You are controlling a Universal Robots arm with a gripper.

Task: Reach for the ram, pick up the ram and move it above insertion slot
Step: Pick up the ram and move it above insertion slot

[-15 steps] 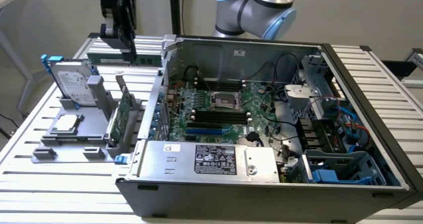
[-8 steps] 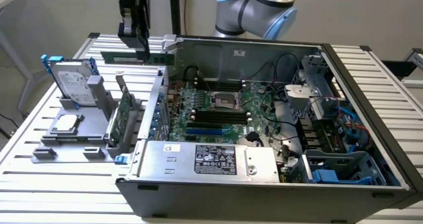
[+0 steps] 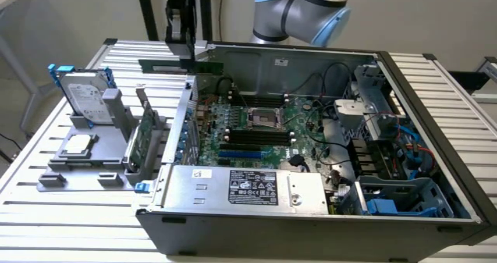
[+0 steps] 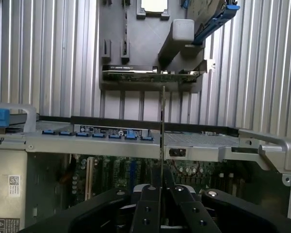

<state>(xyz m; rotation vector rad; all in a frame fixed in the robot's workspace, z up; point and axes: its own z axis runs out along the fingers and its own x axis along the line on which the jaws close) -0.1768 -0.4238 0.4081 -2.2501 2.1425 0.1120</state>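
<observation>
So I've got the ram [image 3: 172,66] off the grey holder [image 3: 85,158] at the frame's left, pinched in the gripper [image 3: 180,42] up in the upper left. It hangs at the case [image 3: 311,228] edge; the slots [image 3: 252,137] mid-frame are not reached yet.

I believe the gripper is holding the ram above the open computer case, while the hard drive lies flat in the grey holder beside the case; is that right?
Not quite: the hard drive stands upright in the grey holder, not flat, as the exterior view shows. The rest holds: the gripper is shut on the ram, above the open case.
</observation>
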